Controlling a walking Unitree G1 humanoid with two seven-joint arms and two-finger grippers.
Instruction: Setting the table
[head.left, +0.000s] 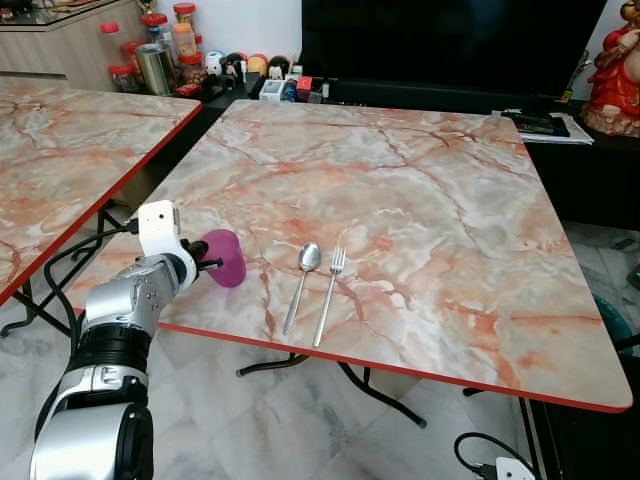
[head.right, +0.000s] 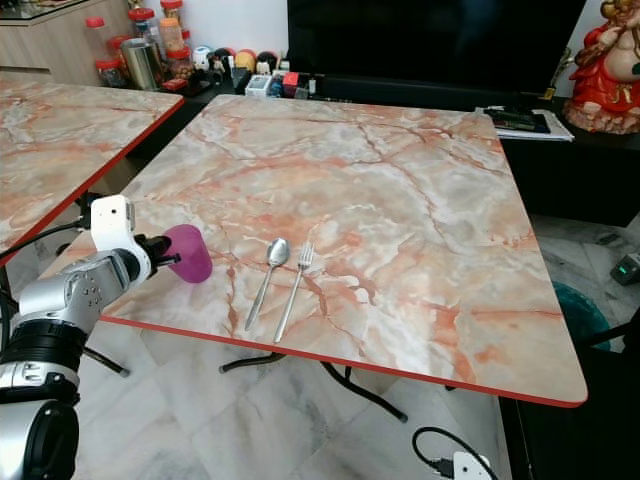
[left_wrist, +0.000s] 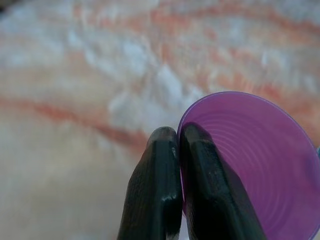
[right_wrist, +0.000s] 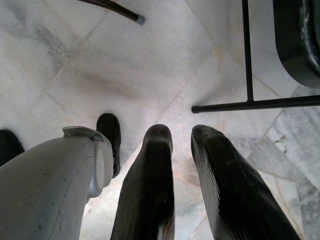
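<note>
**Spotter:** Your left gripper is holding the purple cup over the near left part of the marble table. The jaws are pinching its rim, one finger inside the cup and the other outside it.

**Second:** How is the cup sitting for you?

**Spotter:** It is lying tipped on its side, with its mouth facing back toward your wrist and its base pointing right. I cannot tell whether it is touching the tabletop (the head views are leaving that unclear).

**Second:** And the cutlery?

**Spotter:** A spoon and a fork are lying side by side just right of the cup, spoon on the left and fork on the right. Their handles are pointing toward the near red edge of the table, and they are sitting close together but apart.

**Second:** What about your right gripper?

**Spotter:** It is hanging low over the pale tiled floor, with its jaws parted a little and holding nothing. A black table leg is crossing the floor beyond the fingers.

**Second:** Anything else around?

**Spotter:** A second marble table is standing to the left, and jars are crowding the far left shelf.
</note>
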